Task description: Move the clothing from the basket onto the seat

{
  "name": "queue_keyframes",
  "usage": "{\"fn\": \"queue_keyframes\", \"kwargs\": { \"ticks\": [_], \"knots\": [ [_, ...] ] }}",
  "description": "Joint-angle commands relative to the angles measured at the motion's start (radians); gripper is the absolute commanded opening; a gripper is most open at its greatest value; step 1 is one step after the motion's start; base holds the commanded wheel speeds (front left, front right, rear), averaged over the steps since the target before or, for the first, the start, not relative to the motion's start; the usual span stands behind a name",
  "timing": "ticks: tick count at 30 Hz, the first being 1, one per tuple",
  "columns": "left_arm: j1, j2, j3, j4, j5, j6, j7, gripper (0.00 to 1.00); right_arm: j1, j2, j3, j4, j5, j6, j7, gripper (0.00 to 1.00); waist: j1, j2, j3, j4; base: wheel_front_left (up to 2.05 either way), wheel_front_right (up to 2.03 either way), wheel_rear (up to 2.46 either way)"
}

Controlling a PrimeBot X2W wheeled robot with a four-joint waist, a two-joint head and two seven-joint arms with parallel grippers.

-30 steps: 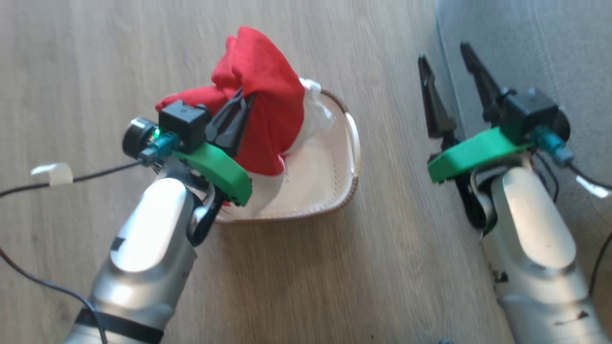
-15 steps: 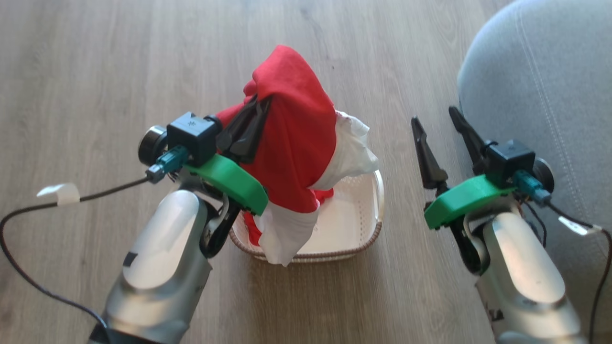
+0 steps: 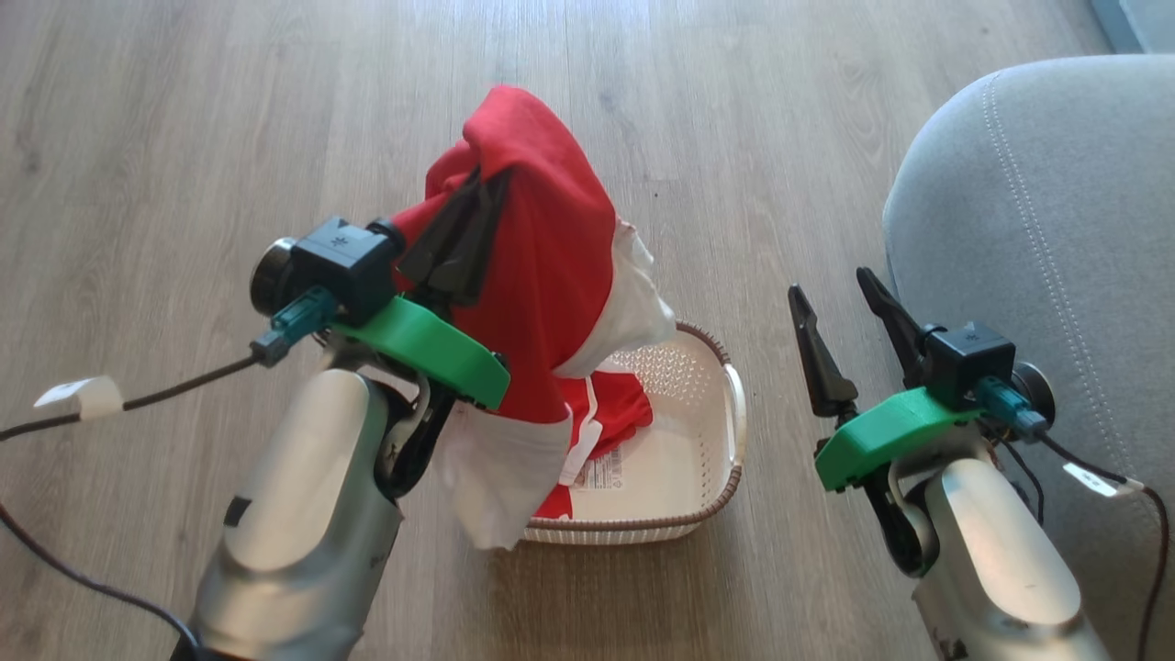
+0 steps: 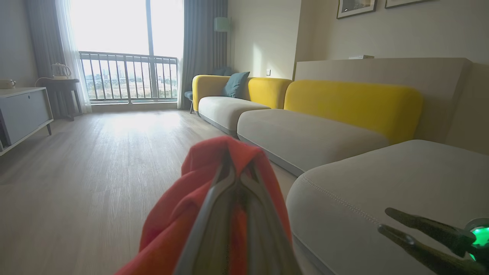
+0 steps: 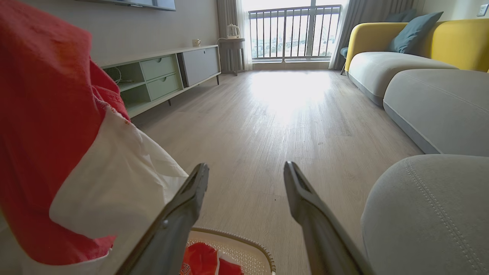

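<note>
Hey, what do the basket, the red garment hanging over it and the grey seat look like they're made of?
Basket: likely moulded plastic, cream, perforated walls, brown braided-look rim. Red garment: soft matte fabric with white lining, draping in folds. Seat: grey woven upholstery, stitched seam.

Daylight pours through the balcony window (image 4: 126, 49), blown out to white, and lays a glaring patch on the wood floor (image 5: 290, 88). The head view is evenly lit and sharp, with a soft shadow beside the basket (image 3: 643, 532). The close red clothing (image 4: 172, 221) is blurred, and the wrist views' edges seem slightly bowed.
</note>
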Motion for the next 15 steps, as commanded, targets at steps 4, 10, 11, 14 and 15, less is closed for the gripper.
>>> {"fn": "queue_keyframes", "kwargs": {
  "ticks": [4, 10, 11, 14, 15],
  "knots": [
    [-0.045, 0.004, 0.051, -0.067, 0.013, -0.001, -0.012, 0.00, -0.003, 0.008, 0.018, -0.029, 0.008, 0.000, -0.006, 1.00, 0.0001, 0.0000, -0.008, 0.000, 0.00, 0.00, 0.00],
    [-0.052, 0.003, 0.056, -0.077, 0.017, -0.001, -0.012, 0.00, 0.001, 0.008, 0.031, -0.034, 0.020, 0.000, -0.006, 1.00, 0.0001, 0.0000, -0.011, -0.002, 0.00, 0.00, 0.00],
    [-0.053, 0.002, 0.054, -0.080, 0.018, -0.001, -0.012, 0.00, -0.003, 0.008, 0.041, -0.039, 0.026, 0.000, -0.006, 1.00, 0.0001, 0.0000, -0.010, -0.002, 0.00, 0.00, 0.00],
    [-0.055, 0.001, 0.044, -0.087, 0.016, -0.001, -0.012, 0.00, -0.021, 0.008, 0.100, -0.064, 0.051, 0.000, -0.006, 1.00, 0.0001, 0.0000, -0.008, -0.002, 0.00, 0.00, 0.00],
    [-0.055, 0.001, 0.039, -0.088, 0.015, -0.001, -0.012, 0.00, -0.028, 0.008, 0.124, -0.075, 0.062, 0.000, -0.006, 1.00, 0.0001, 0.0000, -0.007, -0.001, 0.00, 0.00, 0.00]
  ]
}}
